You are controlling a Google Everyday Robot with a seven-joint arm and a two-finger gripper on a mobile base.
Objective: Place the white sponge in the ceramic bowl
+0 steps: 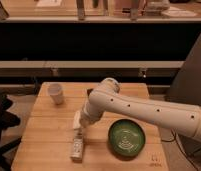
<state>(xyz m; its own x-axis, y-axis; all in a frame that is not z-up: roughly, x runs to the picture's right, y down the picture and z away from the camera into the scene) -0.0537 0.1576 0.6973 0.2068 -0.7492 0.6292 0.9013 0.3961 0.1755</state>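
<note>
The white sponge (76,119) is a small off-white block at the tip of my gripper (82,121), over the left middle of the wooden table (49,130). The gripper is shut on the sponge and holds it well above the tabletop. The arm reaches in from the right and hides most of the gripper. The ceramic bowl (127,138), dark green with pale rings inside, stands on the table to the right of the gripper, near the front edge.
A white paper cup (56,93) stands at the table's back left. An elongated white bottle (77,148) lies just below the gripper near the front edge. A dark chair (1,125) is left of the table. Shelving runs along the back.
</note>
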